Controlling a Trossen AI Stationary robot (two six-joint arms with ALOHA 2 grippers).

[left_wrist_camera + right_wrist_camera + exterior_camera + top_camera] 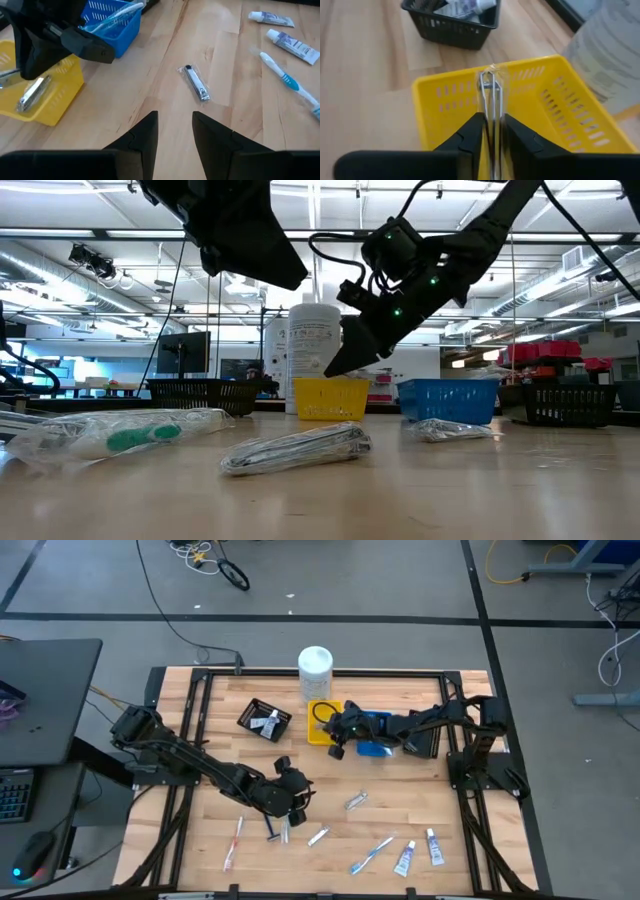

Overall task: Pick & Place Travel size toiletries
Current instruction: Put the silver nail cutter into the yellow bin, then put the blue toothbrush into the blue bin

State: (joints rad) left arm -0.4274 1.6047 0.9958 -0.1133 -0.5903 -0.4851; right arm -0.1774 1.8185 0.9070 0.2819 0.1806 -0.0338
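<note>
My right gripper (493,119) hangs over the yellow tray (555,100), shut on a slim silvery clipper in clear wrap (492,90); from above, this gripper (338,740) is at the tray's right side. My left gripper (175,131) stands open above bare table, with nothing between its fingers. Ahead of it another wrapped silvery clipper (196,83) lies flat on the wood. Two white tubes (270,18) (292,44) and a light-blue toothbrush (287,80) lie farther toward the near right. My right gripper pinches the wrapped clipper between its two fingers, the fingers lying along its length (493,111). The fingers slant down from the table's right side. The clipper juts out past the fingertips, its free end (491,75) over the yellow tray; in the left wrist view its silvery body (32,94) slants down inside the tray.
The blue tray (374,736) beside the yellow one holds a toothbrush. A black tray (265,720) with white tubes sits at the far left, and a tall white container (315,665) stands behind the yellow tray. A pink toothbrush (237,840) and a razor (272,830) lie near the front.
</note>
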